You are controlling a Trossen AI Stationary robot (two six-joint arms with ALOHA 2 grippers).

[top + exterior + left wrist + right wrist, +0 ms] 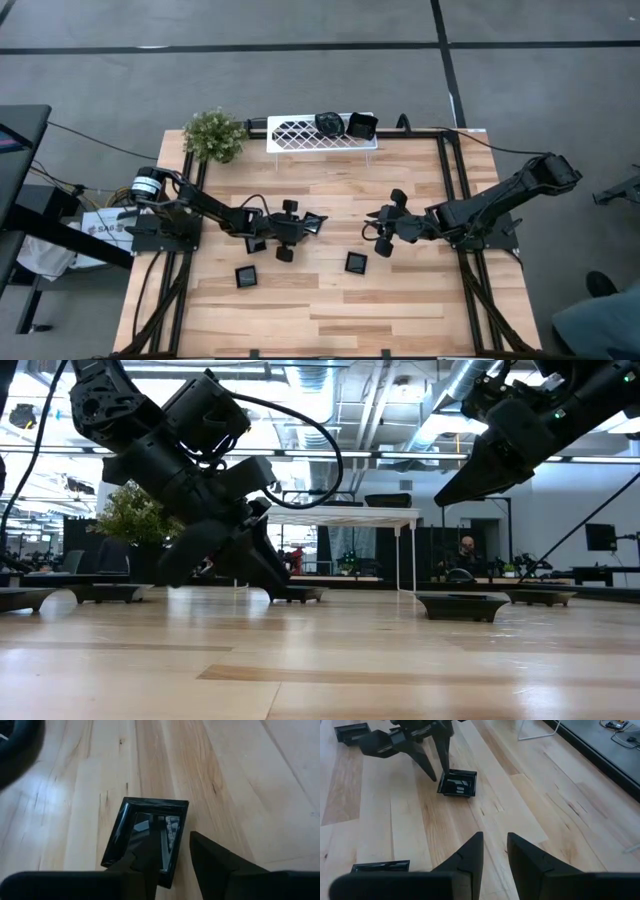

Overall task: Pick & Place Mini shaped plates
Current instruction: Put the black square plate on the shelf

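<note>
The left tool (172,852), fingers parted, straddles one wall of a square plate (145,837) on the table (240,780).

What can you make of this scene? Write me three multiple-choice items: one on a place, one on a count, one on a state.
1. The plant stands: A mid-table; B by the rack's left end; C at the near edge.
2. Plates on the rack: A none; B five; C two.
3. The left hand is: A open, astride a square plate's rim; B shut on nothing; C lying on the rack.

Answers: B, the high view shows the plant next to the rack's end. C, two black dishes sit on the lattice. A, one finger is inside the dish and the other is outside it.
</note>
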